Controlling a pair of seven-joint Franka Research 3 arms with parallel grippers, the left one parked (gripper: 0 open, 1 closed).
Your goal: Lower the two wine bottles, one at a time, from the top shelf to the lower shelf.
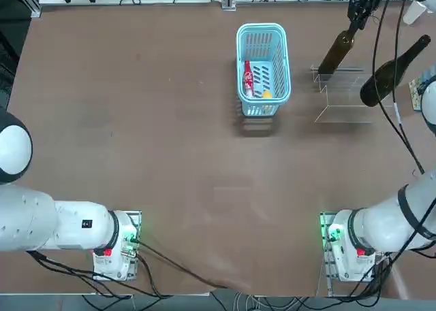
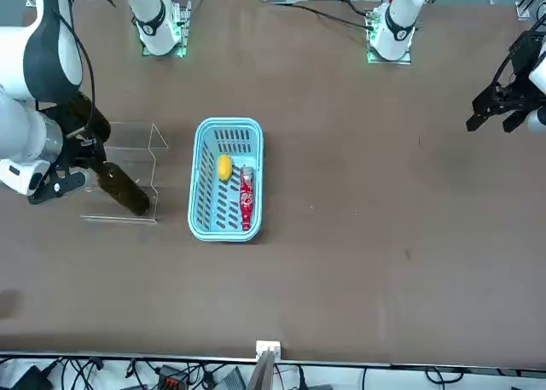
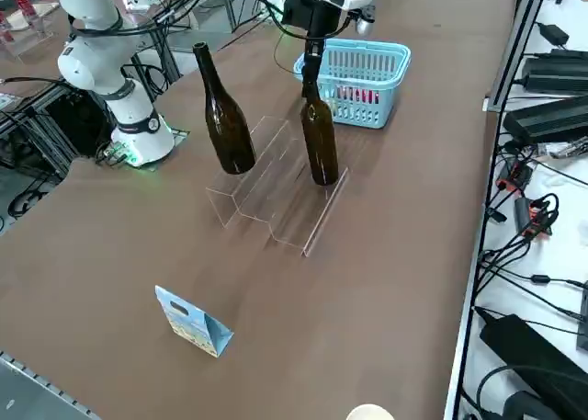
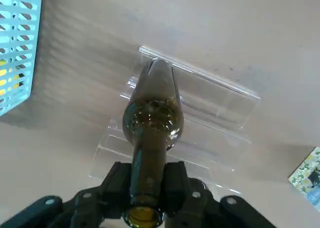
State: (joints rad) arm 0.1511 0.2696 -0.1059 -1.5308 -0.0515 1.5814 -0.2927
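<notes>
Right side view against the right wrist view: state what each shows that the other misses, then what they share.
Only the right side view shows the second wine bottle standing on the stand's higher level, and the whole small printed card on the table.

Only the right wrist view looks down the open mouth of the gripped wine bottle.

Both show the right gripper shut on that bottle's neck, the clear acrylic stand and the light-blue basket.
</notes>
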